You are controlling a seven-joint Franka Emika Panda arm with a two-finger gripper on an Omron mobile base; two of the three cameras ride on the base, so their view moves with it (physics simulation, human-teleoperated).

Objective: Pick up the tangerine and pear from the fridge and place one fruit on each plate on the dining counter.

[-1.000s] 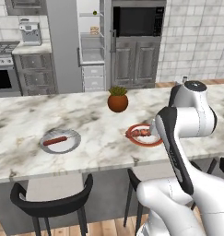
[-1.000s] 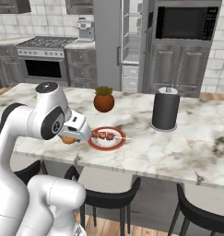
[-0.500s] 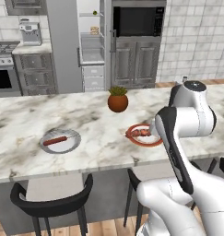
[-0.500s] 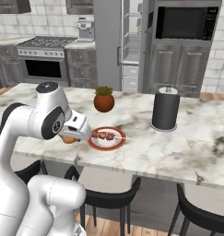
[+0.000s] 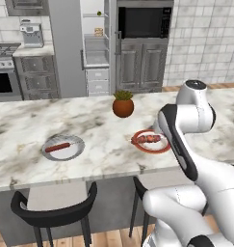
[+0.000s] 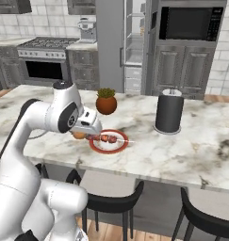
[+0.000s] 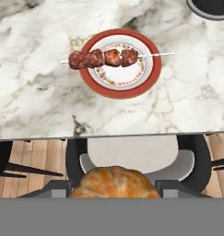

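Note:
My gripper [image 7: 114, 189] is shut on the tangerine [image 7: 114, 182], a small orange fruit that shows low in the hand view. In the right base view the gripper [image 6: 83, 134] holds the tangerine [image 6: 79, 135] just left of the red-rimmed plate [image 6: 94, 147], above the dining counter [image 6: 200, 150]. That plate [image 7: 150, 69] lies ahead of the fingers and carries a meat skewer [image 7: 104, 58]. The pale grey plate [image 5: 77, 149] sits further left with a red sausage [image 5: 57, 147] on it. The fridge [image 5: 65, 48] stands open behind the counter. A tiny green speck [image 5: 99, 13] on its top shelf may be the pear.
A round orange-brown pot with green leaves [image 6: 106, 101] stands behind the red-rimmed plate. A black cylinder [image 6: 168, 112] stands to its right. Black stools [image 5: 53, 212] line the counter's near edge, one directly under my hand [image 7: 136, 161].

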